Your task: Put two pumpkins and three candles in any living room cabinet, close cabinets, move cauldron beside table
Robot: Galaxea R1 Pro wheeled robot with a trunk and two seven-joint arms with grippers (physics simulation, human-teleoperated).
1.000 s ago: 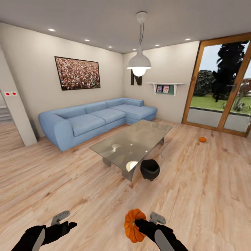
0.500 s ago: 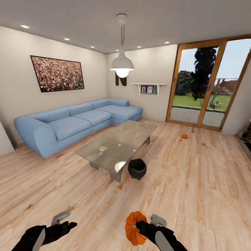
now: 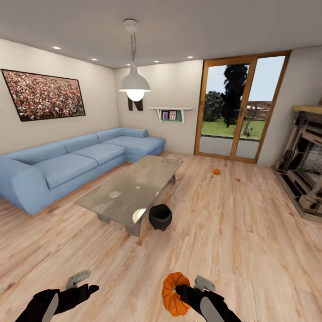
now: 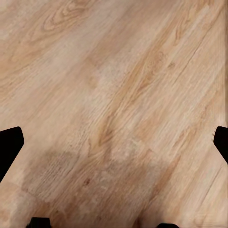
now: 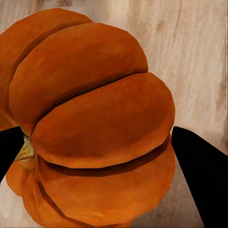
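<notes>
My right gripper (image 3: pixel 180 293) is shut on an orange ribbed pumpkin (image 3: pixel 173 294), held low above the wood floor; up close the pumpkin (image 5: pixel 95 123) sits between the two dark fingers (image 5: pixel 202 175). The second pumpkin (image 3: pixel 216 171) lies on the floor far ahead, near the glass door. A black cauldron (image 3: pixel 160 217) stands on the floor touching or almost touching the near right corner of the glossy glass-topped table (image 3: pixel 129 188). My left gripper (image 3: pixel 80 288) is open and holds nothing, its fingers (image 4: pixel 9 147) spread wide over bare floor. The candles and the cabinet are out of view.
A long blue corner sofa (image 3: pixel 67 163) runs along the left wall behind the table. A stone fireplace (image 3: pixel 306 170) stands at the right wall. A wood-framed glass door (image 3: pixel 235 112) closes the far end. A pendant lamp (image 3: pixel 134 85) hangs over the table.
The camera has turned to the right, so the room slid left and the fireplace came into view. Both grippers keep their pose, and the pumpkin stays in the right one.
</notes>
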